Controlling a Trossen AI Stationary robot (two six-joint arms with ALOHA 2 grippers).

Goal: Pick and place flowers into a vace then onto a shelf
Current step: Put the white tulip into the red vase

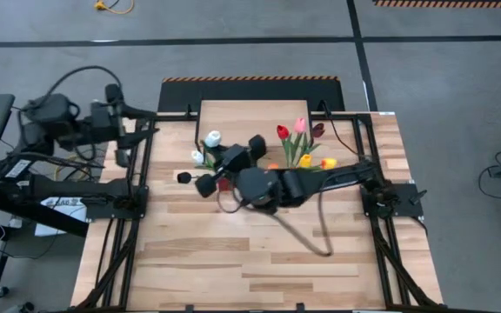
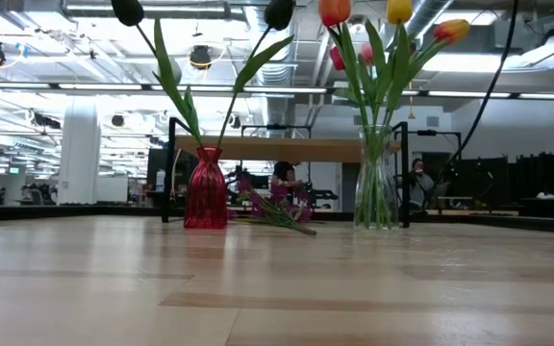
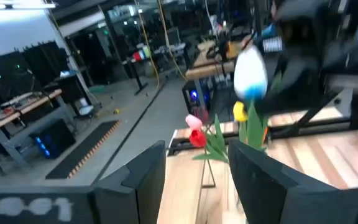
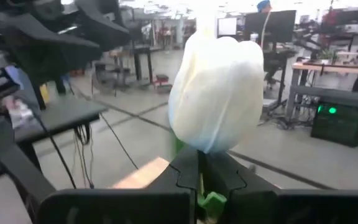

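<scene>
My right gripper (image 1: pixel 218 149) reaches across the table's middle toward the left and is shut on a white tulip, whose head (image 4: pixel 216 93) stands just past the fingers. A second white head (image 1: pixel 197 156) shows beside it. A red vase (image 2: pixel 205 189) holds two black tulips (image 2: pixel 128 10). A glass vase (image 2: pixel 377 183) holds orange, yellow, red and pink tulips (image 1: pixel 303 143). A purple sprig (image 2: pixel 272 210) lies on the table between the vases. The shelf (image 2: pixel 296 149) stands behind them on black legs. My left gripper (image 3: pixel 197 180) is open and empty at the table's far left. My right gripper pinches the white tulip's green stem (image 4: pixel 211 200) between its two shut fingers (image 4: pixel 185 177), right below the head. The head stands beyond the fingertips. The stem's lower part is hidden behind the gripper.
The shelf's board (image 1: pixel 250 117) sits at the table's far middle. A loose cable (image 1: pixel 307 235) trails from my right arm over the table's middle. The near half of the plank tabletop (image 1: pixel 233 278) is bare wood. People sit in the room beyond the table (image 2: pixel 284 178).
</scene>
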